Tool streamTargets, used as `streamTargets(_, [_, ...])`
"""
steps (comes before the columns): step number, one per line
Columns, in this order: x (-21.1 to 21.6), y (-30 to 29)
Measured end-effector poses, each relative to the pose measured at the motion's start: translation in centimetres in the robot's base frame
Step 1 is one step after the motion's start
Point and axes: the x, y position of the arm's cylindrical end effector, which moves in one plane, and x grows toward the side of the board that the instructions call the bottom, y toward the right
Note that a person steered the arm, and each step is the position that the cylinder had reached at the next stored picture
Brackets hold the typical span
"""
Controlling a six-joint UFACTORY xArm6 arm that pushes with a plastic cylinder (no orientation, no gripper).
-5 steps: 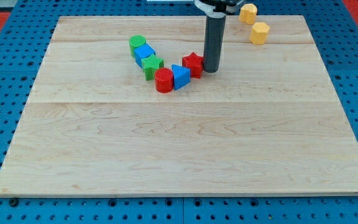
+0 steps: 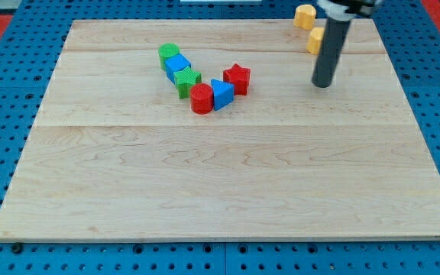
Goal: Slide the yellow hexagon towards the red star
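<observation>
The red star [image 2: 237,78] lies near the board's middle top, at the right end of a chain of blocks. Two yellow blocks sit at the view's top right: one [image 2: 305,16] at the board's top edge, and one [image 2: 314,40] below it, partly hidden behind my rod. Which of them is the hexagon cannot be made out. My tip [image 2: 322,84] rests on the board just below the lower yellow block and well to the right of the red star.
The chain runs up-left from the star: blue triangle [image 2: 221,94], red cylinder [image 2: 202,99], green star [image 2: 187,80], blue block [image 2: 176,66], green cylinder [image 2: 168,53]. The wooden board [image 2: 220,176] lies on a blue pegboard.
My tip has moved to the right, from just beside the red star to below the lower yellow block. The blocks have not moved.
</observation>
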Motion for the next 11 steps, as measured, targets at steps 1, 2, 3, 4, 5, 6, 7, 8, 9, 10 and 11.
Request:
streamTargets(1, [-2.0,3.0])
streamTargets(2, [-5.1,4.8])
streamTargets(3, [-8.1,4.9])
streamTargets(4, [-10.8,4.9])
streamTargets(5, [-12.4,4.4])
streamTargets(6, [-12.3,3.9])
streamTargets(7, [-11.0,3.9])
streamTargets(8, [-9.8,3.8])
streamTargets(9, [-10.1,3.7])
streamTargets(10, [-10.9,2.6])
streamTargets(11, [-11.0,0.5])
